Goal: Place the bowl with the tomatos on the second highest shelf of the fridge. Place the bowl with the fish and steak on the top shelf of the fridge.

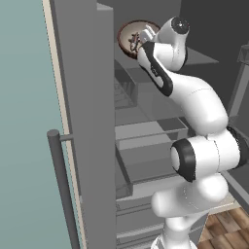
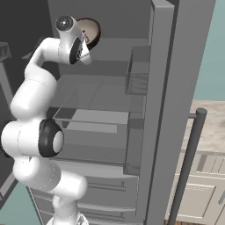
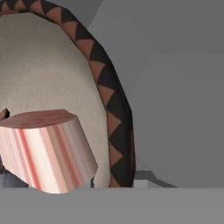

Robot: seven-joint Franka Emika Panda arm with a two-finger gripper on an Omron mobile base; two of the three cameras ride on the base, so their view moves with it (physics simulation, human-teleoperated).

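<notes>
Bowl (image 1: 130, 35) sitting up at fridge's top shelf (image 1: 194, 56), 12 o'clock: brown triangle-patterned rim, pale speckled inside, striped pink steak (image 3: 43, 151) inside. Tool (image 1: 144, 38) reaching at bowl; grip state unclear.

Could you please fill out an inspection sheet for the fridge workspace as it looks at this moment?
Surface: the top shelf of the open fridge is bare beside the bowl; the lower shelves look bare too.
Job's things: the bowl, with a triangle-patterned rim, is up at top-shelf level at the arm's end; the steak, striped pink, lies inside it. The fish cannot be made out.
Clutter: nothing seen.
Grippers: the gripper is at the bowl's rim; whether it is open or shut cannot be told.
Cables: nothing seen.
Surroundings: the fridge door stands open, with its handle towards the camera; wood floor below.
</notes>
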